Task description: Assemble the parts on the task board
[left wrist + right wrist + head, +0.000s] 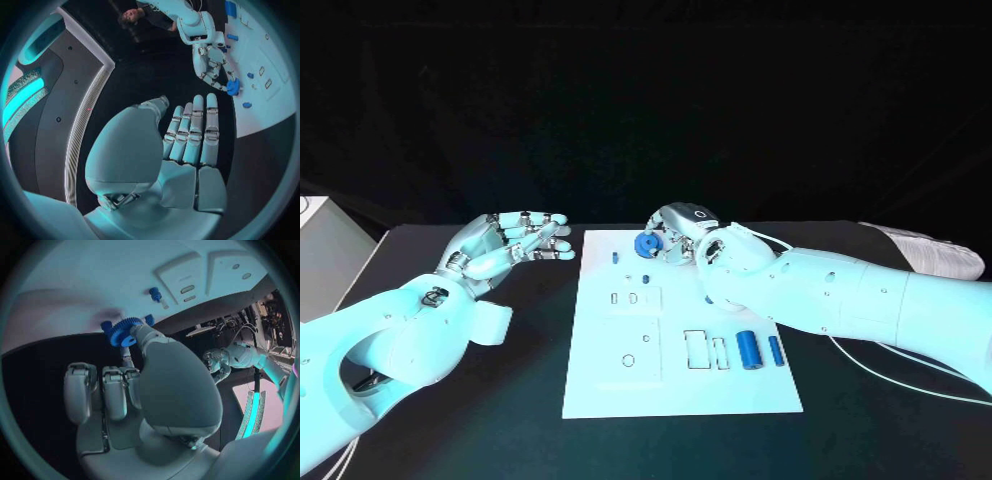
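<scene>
Pinching a small blue toothed plastic gear in its fingers, the right hand held it over the white task board's far edge, probably to seat it. Left hand hovered released beside the board over the black desk.

task board: table centre
gear: board's far edge, in right hand
left hand: left of board
two cylinders: board's near right

Both arms wear smooth white rounded shells, blocky at the wrists. Hands silver: left hand and right hand show segmented metallic fingers with dark seams. Thin white cable runs lower right of frame.
</scene>
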{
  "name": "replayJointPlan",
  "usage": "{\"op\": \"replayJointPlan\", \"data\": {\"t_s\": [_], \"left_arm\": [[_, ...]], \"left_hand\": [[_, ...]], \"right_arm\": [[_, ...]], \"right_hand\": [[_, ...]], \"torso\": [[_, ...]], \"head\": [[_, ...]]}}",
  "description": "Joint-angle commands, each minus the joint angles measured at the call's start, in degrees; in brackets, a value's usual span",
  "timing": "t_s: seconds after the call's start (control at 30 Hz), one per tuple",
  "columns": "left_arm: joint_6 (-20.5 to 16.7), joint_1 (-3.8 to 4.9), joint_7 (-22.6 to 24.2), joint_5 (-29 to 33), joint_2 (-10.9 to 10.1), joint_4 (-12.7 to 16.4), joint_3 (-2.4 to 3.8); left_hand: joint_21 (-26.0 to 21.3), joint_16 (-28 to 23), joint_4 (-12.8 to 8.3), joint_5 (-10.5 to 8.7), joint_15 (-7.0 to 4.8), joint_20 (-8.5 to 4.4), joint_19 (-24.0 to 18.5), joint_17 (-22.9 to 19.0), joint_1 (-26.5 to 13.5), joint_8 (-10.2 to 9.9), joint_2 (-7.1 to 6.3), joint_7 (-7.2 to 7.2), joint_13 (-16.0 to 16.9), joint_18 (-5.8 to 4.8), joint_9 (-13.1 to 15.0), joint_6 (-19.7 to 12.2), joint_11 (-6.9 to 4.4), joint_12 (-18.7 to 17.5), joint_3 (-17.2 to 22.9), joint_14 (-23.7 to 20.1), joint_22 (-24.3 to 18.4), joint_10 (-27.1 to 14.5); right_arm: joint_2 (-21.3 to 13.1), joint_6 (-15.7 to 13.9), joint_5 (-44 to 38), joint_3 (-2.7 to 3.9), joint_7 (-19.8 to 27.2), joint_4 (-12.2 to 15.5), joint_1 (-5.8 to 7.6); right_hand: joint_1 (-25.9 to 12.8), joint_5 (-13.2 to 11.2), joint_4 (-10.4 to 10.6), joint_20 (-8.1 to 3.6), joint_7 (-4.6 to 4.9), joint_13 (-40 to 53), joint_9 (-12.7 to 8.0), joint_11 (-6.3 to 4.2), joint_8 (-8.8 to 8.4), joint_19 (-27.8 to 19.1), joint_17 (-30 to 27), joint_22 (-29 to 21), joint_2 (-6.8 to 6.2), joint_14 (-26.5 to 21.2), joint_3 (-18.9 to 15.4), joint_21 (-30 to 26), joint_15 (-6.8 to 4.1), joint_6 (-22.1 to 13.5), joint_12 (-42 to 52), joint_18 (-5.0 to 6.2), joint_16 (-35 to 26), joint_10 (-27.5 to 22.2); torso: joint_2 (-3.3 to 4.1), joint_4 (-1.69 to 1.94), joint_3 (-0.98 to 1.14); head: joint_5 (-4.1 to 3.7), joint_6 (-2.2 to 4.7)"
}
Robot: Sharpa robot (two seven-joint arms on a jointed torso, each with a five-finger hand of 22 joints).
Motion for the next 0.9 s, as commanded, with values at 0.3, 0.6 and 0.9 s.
{"op": "replayJointPlan", "data": {"t_s": [0.3, 0.6, 0.9], "left_arm": [[1.06, -0.03, 0.32, -0.32, 0.2, 0.05, 0.05], [1.07, -0.03, 0.3, -0.34, 0.18, 0.07, 0.05], [1.03, -0.03, 0.29, -0.35, 0.1, 0.08, 0.05]], "left_hand": [[0.29, 0.19, 0.06, -0.34, 0.02, -0.15, 0.12, 0.05, -0.09, 0.1, -0.42, 0.61, -0.1, 0.72, -0.01, -0.15, -0.12, -0.37, 0.35, -0.31, 0.09, 0.47], [0.29, 0.19, 0.06, -0.34, 0.02, -0.15, 0.12, 0.05, -0.09, 0.1, -0.42, 0.61, -0.1, 0.72, -0.01, -0.15, -0.12, -0.37, 0.35, -0.31, 0.09, 0.47], [0.29, 0.19, 0.06, -0.34, 0.02, -0.15, 0.12, 0.05, -0.09, 0.1, -0.42, 0.61, -0.1, 0.72, -0.01, -0.15, -0.12, -0.37, 0.35, -0.31, 0.09, 0.47]], "right_arm": [[2.32, 2.74, -2.53, -0.16, -1.06, -2.68, -0.45], [2.97, 4.52, -2.7, -0.25, -1.71, -3.72, -0.66], [2.98, 5.44, -3.55, -0.29, -2.89, -4.04, -0.69]], "right_hand": [[-0.72, -0.23, -0.11, -0.3, -1.05, 15.09, 1.07, -0.21, 1.63, 3.68, 13.27, 6.97, -0.26, 5.58, 0.57, 0.3, -0.4, 1.61, 0.2, -1.13, 0.22, 6.06], [-0.96, -0.53, -0.16, -0.29, -1.0, 15.09, 1.06, -0.16, 1.58, 3.69, 13.23, 7.03, -0.38, 5.57, 0.74, 0.35, -0.37, 1.47, 0.2, -1.15, 0.21, 6.06], [-1.43, -1.07, -0.23, -0.24, -0.92, 15.09, 1.06, -0.1, 1.53, 3.68, 13.25, 7.06, -0.67, 5.58, 0.94, 0.35, -0.3, 1.27, 0.2, -1.15, 0.21, 6.06]], "torso": [[-0.02, 0.13, 0.01], [-0.05, 0.09, 0.01], [0.01, 0.02, 0.04]], "head": [[0.14, -0.35], [0.2, -0.51], [0.25, -0.47]]}}
